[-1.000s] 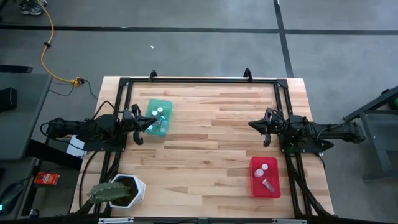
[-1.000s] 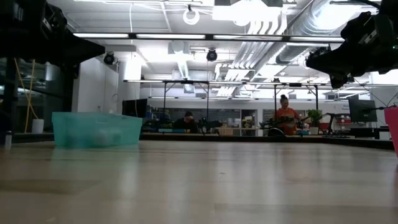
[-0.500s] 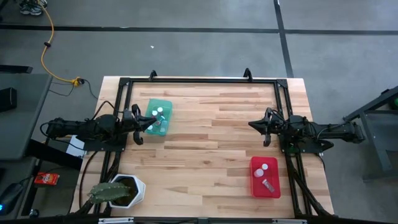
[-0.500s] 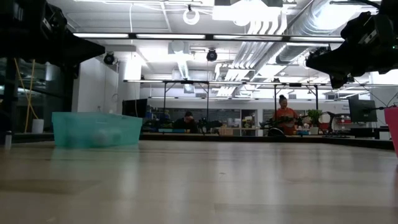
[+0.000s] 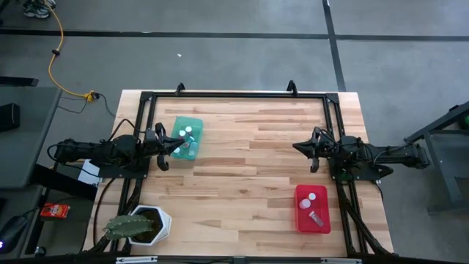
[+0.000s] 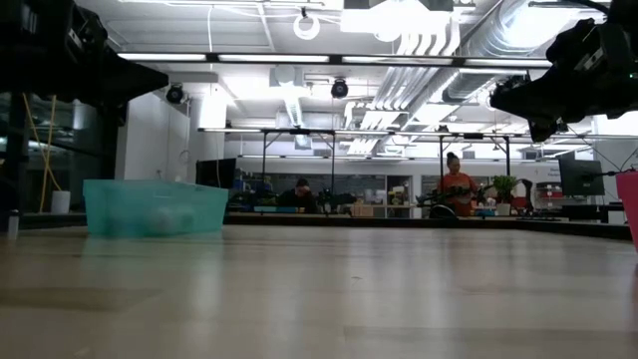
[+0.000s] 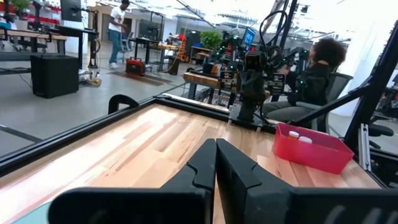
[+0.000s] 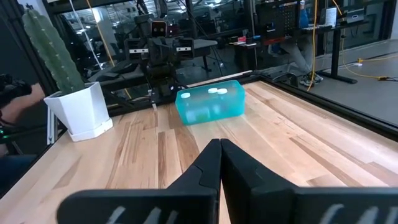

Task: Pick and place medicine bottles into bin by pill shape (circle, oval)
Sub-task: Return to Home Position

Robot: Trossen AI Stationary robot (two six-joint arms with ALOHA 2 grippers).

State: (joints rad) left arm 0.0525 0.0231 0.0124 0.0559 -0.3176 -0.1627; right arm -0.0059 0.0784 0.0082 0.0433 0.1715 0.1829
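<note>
Medicine bottles [image 5: 187, 132] lie in two places. A cluster of white caps shows inside the blue bin [image 5: 178, 123] on the left side of the table [image 5: 249, 158]. Three more are in the red bin [image 5: 300, 213] near the lower right corner of the high view, two upright and the other on its side (those in the blue bin are too small to count).

The left gripper [image 7: 216, 149] hangs above the table over the blue bin's left edge. Its arm reaches in level from the table's left side and points across at the other arm, and its two dark fingers are pressed flat against each other. The right gripper [image 8: 220, 149] mirrors it: held level above the right side of the table, apart from the red bin, aimed at the left arm, with its fingers closed together in the same way.

The table is pale wooden planking edged by a black frame [image 5: 234, 95]. A white pot with a green cactus [image 5: 150, 222] stands at the lower left corner. Around it is grey floor crossed by dark lines, with a yellow cable [image 5: 55, 44] trailing at the left. In the low view the room beyond is an open workshop with ceiling ducts, strip lights and benches. A person in an orange top [image 6: 459, 184] stands there and another person [image 6: 302, 191] sits.
</note>
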